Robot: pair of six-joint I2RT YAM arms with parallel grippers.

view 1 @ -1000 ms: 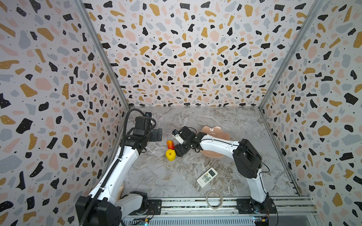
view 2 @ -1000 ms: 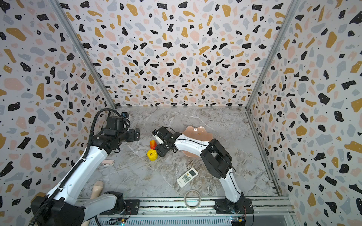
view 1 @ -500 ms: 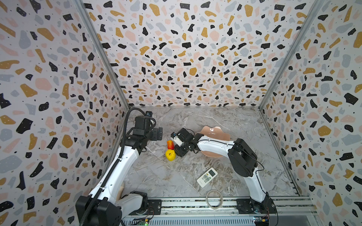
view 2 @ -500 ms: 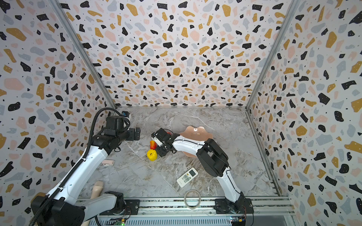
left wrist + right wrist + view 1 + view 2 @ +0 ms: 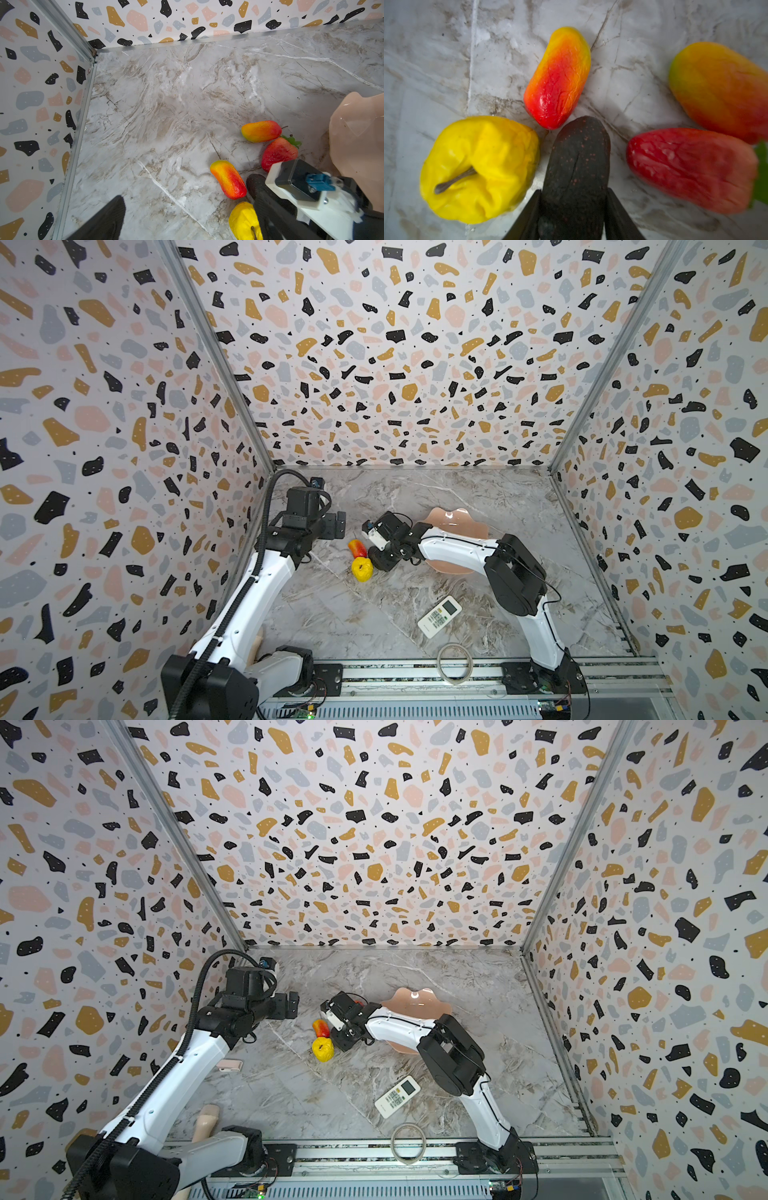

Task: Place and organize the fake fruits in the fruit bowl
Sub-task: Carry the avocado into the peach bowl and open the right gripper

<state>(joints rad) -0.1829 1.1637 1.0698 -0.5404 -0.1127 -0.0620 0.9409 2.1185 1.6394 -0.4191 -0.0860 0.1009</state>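
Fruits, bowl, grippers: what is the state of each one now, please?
right gripper: shut on avocado
avocado: on table, gripped
left gripper: open, empty
yellow fruit: loose on table
strawberry: loose on table
oblong fruit beside avocado: loose
oblong fruit beside strawberry: loose
fruit bowl: upright, visible part empty

White arm links (image 5: 266,593), black joints (image 5: 515,576), ribbed black cable conduit (image 5: 268,502), blue connector (image 5: 320,182)

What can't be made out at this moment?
Avocado, strawberry: under the right hand in both top views.
Bowl: middle covered by right arm in top views; cut off at the left wrist view's edge.
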